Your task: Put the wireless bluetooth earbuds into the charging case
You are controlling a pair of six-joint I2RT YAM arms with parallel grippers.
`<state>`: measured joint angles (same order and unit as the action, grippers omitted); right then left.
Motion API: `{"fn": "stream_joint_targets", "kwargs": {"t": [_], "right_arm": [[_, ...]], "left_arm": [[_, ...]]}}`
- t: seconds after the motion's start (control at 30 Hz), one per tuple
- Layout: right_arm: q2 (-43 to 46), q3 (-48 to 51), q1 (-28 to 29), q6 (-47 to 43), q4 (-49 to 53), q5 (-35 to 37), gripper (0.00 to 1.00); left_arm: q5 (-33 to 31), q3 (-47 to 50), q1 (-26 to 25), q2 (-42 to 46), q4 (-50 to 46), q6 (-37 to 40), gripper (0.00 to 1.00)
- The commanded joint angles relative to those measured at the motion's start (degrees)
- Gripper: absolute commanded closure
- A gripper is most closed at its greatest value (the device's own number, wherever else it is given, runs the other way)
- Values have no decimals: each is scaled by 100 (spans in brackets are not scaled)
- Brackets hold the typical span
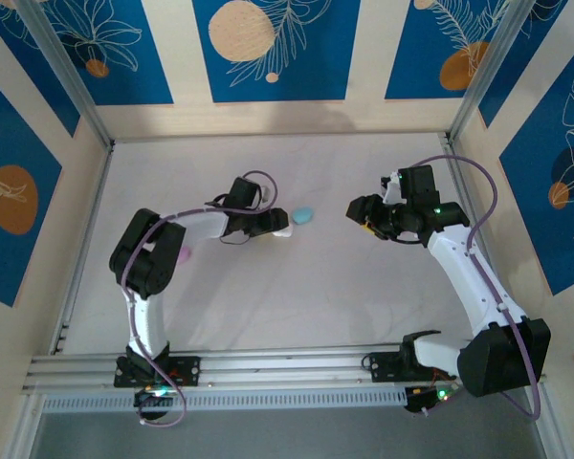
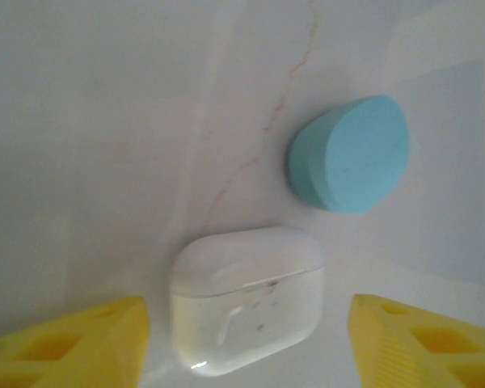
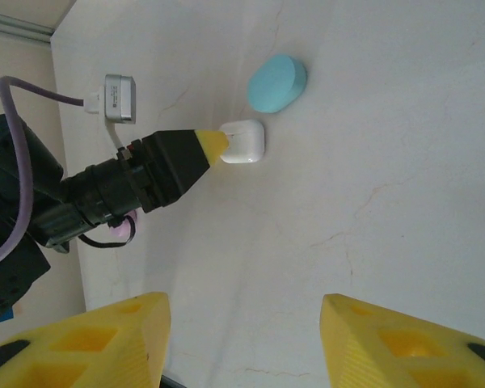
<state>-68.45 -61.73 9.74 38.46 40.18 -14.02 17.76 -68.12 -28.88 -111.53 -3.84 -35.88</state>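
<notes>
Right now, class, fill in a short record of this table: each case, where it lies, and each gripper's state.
white case: lid closed, lying on the table
light blue case: beside the white case, not touching it
left gripper: open, one finger on each side of the white case
right gripper: open, nothing between its fingers

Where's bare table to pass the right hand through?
Free: the table stretch between both arms, up to the front rail; also the strip along the back wall. Crowded: white case, blue case and left hand, bunched together.
</notes>
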Motion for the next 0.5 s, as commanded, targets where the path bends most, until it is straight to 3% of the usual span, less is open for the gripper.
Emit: {"fn": "stream_joint_targets", "kwargs": {"t": [0.0,0.17,0.33,0.47], "right_arm": [[38,-1,19,12,-37,-206,48],[-55,-53,8,-122,-38,-264,47],[-158,-50,2,-213,-70,-310,47],[-239,-67,2,-229,-112,-421,47]], "left_arm": [[-880,-192,76,509,-1283,673,30],[-2037,17,128,1271,-2212,933,27],[-3219,502,465,1986,-2824,639,21],[-3594,882,968,2311,-3101,290,17]]}}
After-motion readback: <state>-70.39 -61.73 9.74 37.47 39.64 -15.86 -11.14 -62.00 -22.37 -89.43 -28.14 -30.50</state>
